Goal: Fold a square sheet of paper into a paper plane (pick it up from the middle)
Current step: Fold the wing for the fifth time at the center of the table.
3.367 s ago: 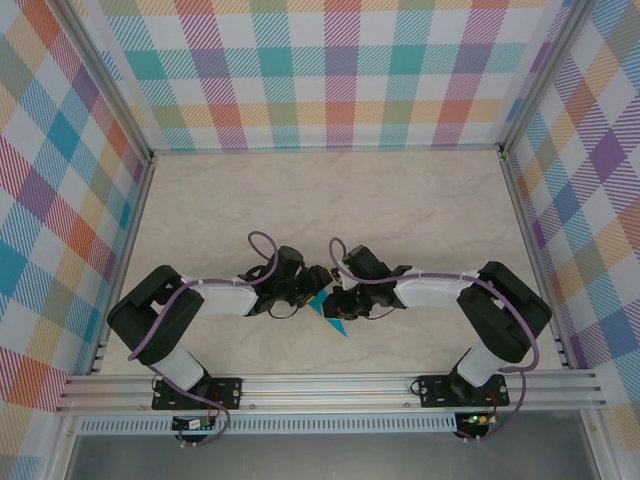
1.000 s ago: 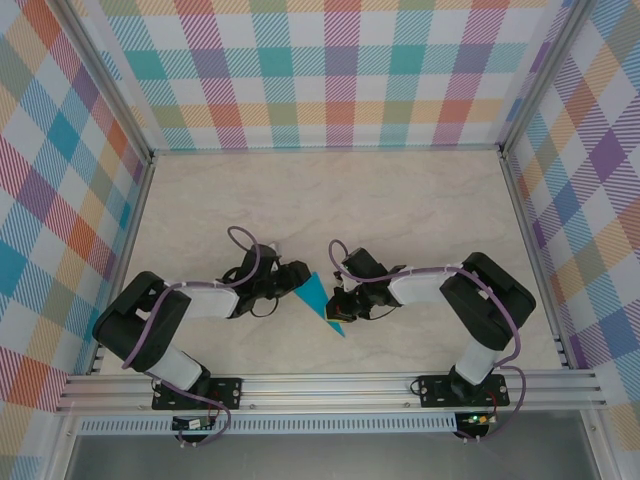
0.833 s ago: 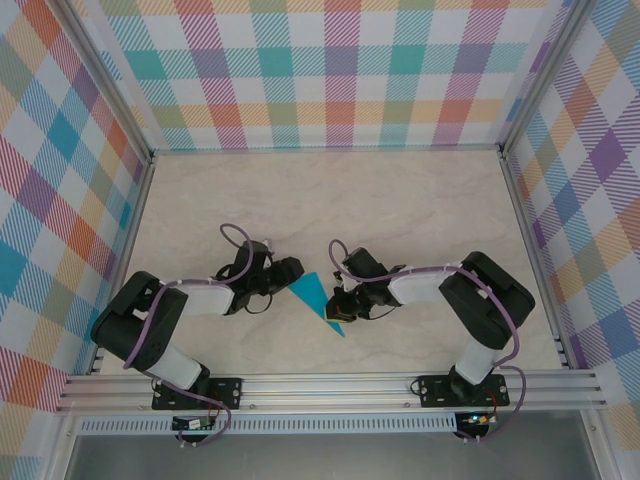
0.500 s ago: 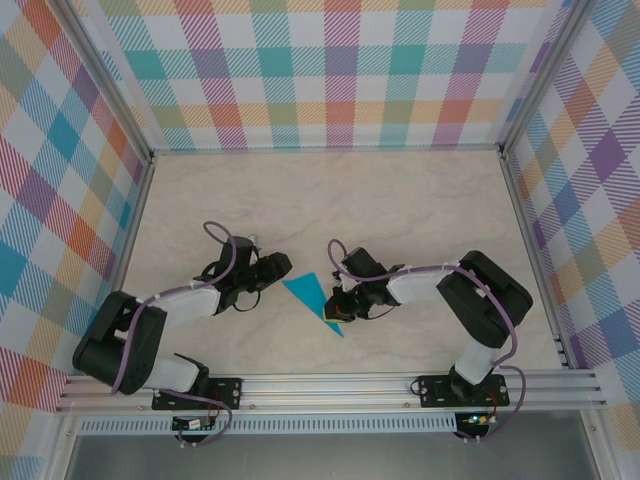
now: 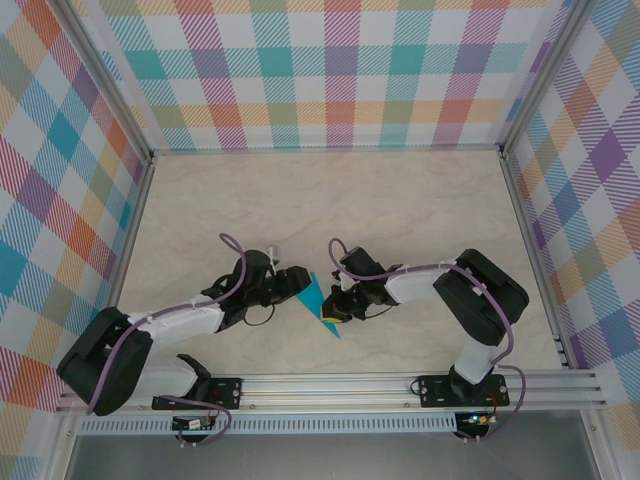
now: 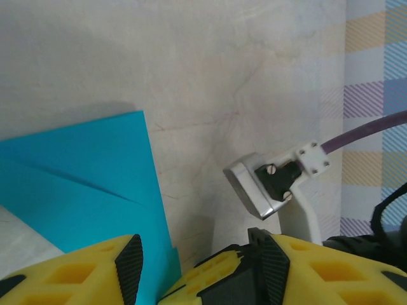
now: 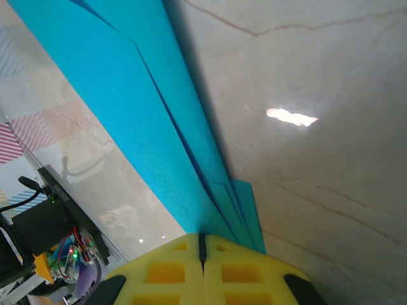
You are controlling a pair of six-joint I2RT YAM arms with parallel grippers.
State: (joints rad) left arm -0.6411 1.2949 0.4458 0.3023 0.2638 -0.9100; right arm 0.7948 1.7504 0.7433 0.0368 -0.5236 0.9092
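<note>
**A:** Where is the paper plane?

**B:** The teal paper plane point(image 5: 317, 300) lies on the pale marbled surface point(image 5: 400, 210), between the two claws. From above it is a slim triangle. Its broad end points away from the arm bases and its sharp tip points toward them.

**A:** What is the right claw doing?

**B:** The right claw point(image 5: 336, 311) sits just right of the plane. Its yellow fingers point(image 7: 254, 273) are pressed together on the plane's narrow end, and the folded layers run straight into the closed pads.

**A:** And the left claw?

**B:** The left claw point(image 5: 296, 281) is at the plane's broad corner, fingers spread apart. In its wrist view, the plane's straight edge runs into the gap between them. I cannot tell whether they touch the paper.
</note>
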